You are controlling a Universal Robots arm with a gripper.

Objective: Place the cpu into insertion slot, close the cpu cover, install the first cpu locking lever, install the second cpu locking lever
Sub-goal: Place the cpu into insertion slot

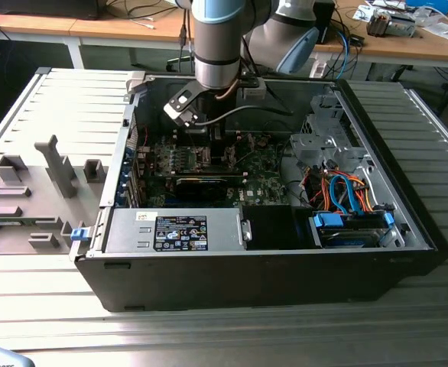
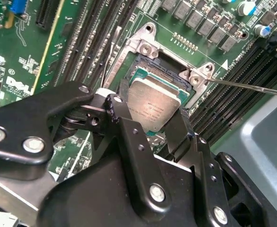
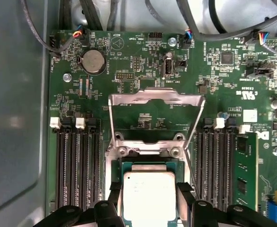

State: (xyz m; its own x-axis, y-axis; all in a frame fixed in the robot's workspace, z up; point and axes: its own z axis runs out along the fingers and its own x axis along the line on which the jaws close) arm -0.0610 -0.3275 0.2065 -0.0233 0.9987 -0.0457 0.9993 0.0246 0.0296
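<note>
Upper centre of the exterior view: the arm [image 1: 222,46] reaches down into an open computer case [image 1: 285,260]. In the first wrist view the gripper [image 3: 149,204] pinches the cpu [image 3: 148,194] by opposite edges, directly over the insertion slot [image 3: 149,164] — the cpu cover [image 3: 155,97] stands raised beyond. Whether the chip is seated is hidden.

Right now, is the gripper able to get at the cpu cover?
Probably not yet: the gripper is shut on the cpu at the insertion slot. Otherwise the way looks free; the cpu cover stands raised open just beyond, with nothing between.
</note>
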